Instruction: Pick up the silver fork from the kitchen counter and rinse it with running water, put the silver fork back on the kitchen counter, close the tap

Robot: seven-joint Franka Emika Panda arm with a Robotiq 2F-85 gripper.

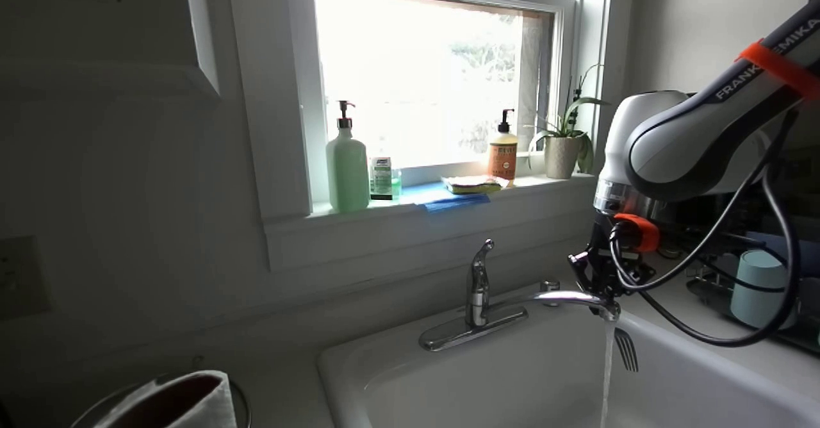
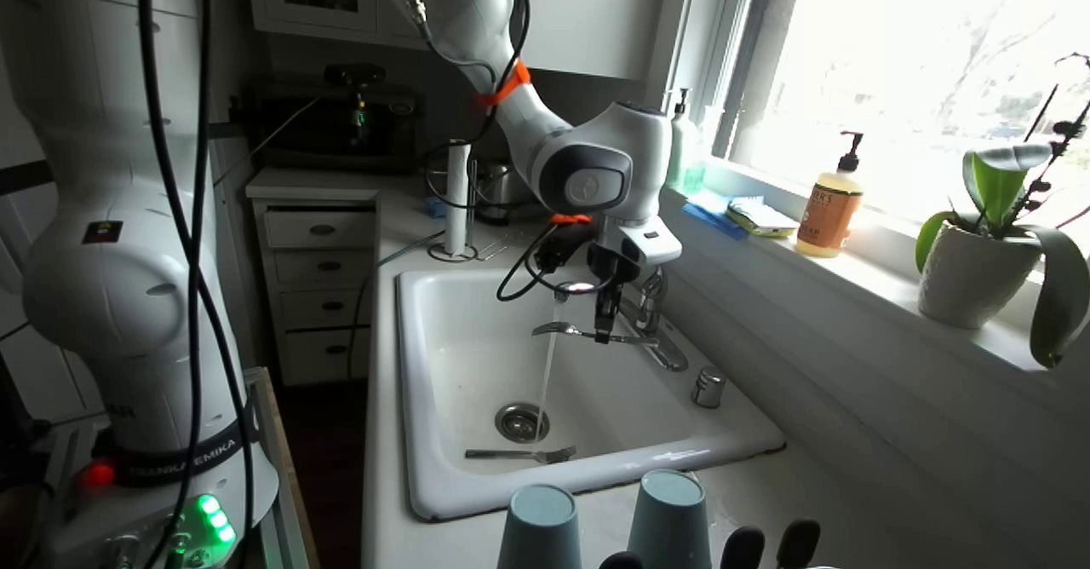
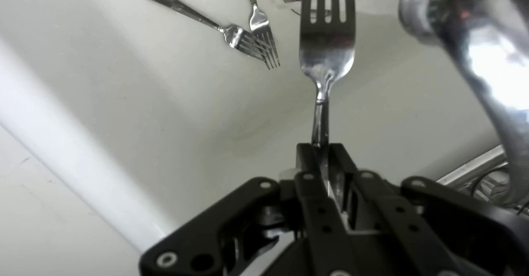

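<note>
The tool (image 3: 321,154) pinches a silver fork (image 3: 326,57) by its handle over a white sink (image 2: 456,364), close to running water (image 1: 607,370) from the tap (image 1: 478,306). Two other forks (image 3: 234,34) lie at the bottom, tines overlapping.

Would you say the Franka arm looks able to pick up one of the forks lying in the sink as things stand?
Probably not: the gripper is closed on the silver fork, which it would likely have to put down before grasping either loose fork.

The tap (image 3: 481,65) crowds the hand (image 3: 318,147) on one side, the other free.
</note>
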